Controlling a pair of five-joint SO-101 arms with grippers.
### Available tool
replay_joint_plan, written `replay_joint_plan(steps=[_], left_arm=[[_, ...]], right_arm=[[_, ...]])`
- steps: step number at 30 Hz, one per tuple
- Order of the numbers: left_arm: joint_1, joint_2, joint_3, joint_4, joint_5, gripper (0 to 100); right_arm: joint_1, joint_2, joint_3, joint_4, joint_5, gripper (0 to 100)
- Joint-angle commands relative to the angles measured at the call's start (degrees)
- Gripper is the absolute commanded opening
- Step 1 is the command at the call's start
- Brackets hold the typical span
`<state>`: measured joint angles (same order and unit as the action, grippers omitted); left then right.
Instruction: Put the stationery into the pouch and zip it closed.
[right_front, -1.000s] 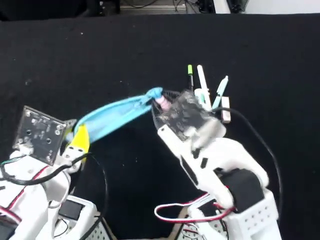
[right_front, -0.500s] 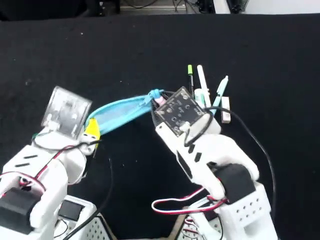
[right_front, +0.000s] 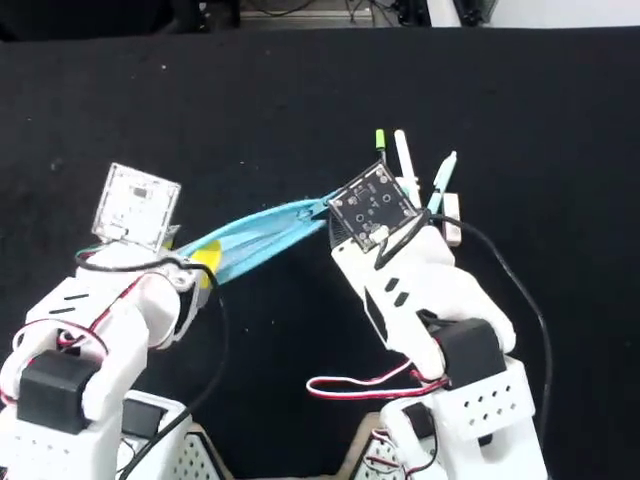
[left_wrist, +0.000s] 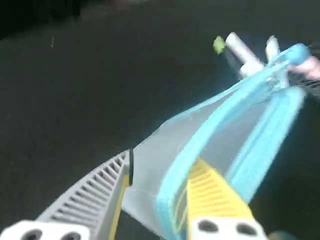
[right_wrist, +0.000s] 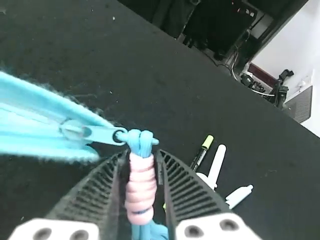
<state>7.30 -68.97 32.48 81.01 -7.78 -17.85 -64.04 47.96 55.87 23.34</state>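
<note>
The light blue pouch (right_front: 262, 233) hangs stretched between both arms above the black table. My left gripper (left_wrist: 160, 202) is open at one end of the pouch (left_wrist: 220, 135), between a grey finger (left_wrist: 97, 187) and a yellow finger (left_wrist: 215, 192); its mouth gapes a little. My right gripper (right_wrist: 141, 192) is shut on the pink and blue zipper pull (right_wrist: 140, 175) at the other end, next to the slider (right_wrist: 75, 131). A green-capped pen (right_front: 380, 142), a white pen (right_front: 405, 155), a light blue pen (right_front: 441, 180) and a small white piece (right_front: 452, 220) lie just beyond the right gripper (right_front: 332, 212).
The black cloth table (right_front: 200, 110) spreads wide to the far side and to the left. Both arm bases and their loose cables (right_front: 360, 385) stand at the near edge. Dark equipment sits past the far table edge (right_wrist: 225, 35).
The left arm moved down and rightward, its yellow finger sliding along under the pouch. The right gripper drew the zipper pull to the right, and the pouch mouth has spread apart.
</note>
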Motion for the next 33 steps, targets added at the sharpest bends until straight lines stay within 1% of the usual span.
replay_joint_plan(steps=[1, 4, 7, 9, 12, 15, 19, 21, 25, 27, 31, 33], left_arm=[[-4.88, 0.79, -2.24, 1.32, -0.97, 16], [-6.2, 0.79, -2.24, 1.23, -2.02, 11], [-6.11, 0.79, -2.77, 0.97, -1.49, 2], [-5.93, 0.79, -2.59, -0.88, -1.49, 3], [-5.14, 0.79, -2.24, -7.03, -0.18, 3], [-1.63, 0.79, -2.24, -11.69, 2.81, 3], [6.99, 0.79, -2.07, -11.96, 2.99, 3], [9.1, 0.79, -0.04, -11.96, 2.9, 3], [9.1, 0.79, 4.7, -11.87, 2.9, 3], [7.96, 0.79, 6.46, -11.6, 2.9, 3], [3.12, 0.79, 7.6, -11.6, 2.9, 3], [0.92, 0.79, 7.43, -11.78, 2.9, 3]], right_arm=[[1.32, 0.04, -0.31, 0.18, 0.35, 1.1], [1.32, 0.04, -0.48, 0.18, 0.35, 1.1], [1.32, -0.04, -0.66, 0.26, 0.35, 1.1], [1.32, -0.04, -0.66, 0.26, 0.35, 1.1], [1.49, -0.04, -0.66, 0.26, 0.0, 1.1], [1.49, -0.04, -1.71, 2.99, -0.09, 1.1], [1.58, -0.04, -7.25, 10.81, -0.09, 1.1], [1.58, -0.04, -9.36, 13.8, -0.09, 1.1], [1.41, -0.04, -9.63, 15.91, -0.09, 1.5], [1.41, -0.04, -9.63, 17.32, 0.0, 2.5], [1.32, -0.04, -12.26, 21.45, -0.09, 13.5], [1.32, -0.04, -15.78, 23.82, -0.09, 16.4]])
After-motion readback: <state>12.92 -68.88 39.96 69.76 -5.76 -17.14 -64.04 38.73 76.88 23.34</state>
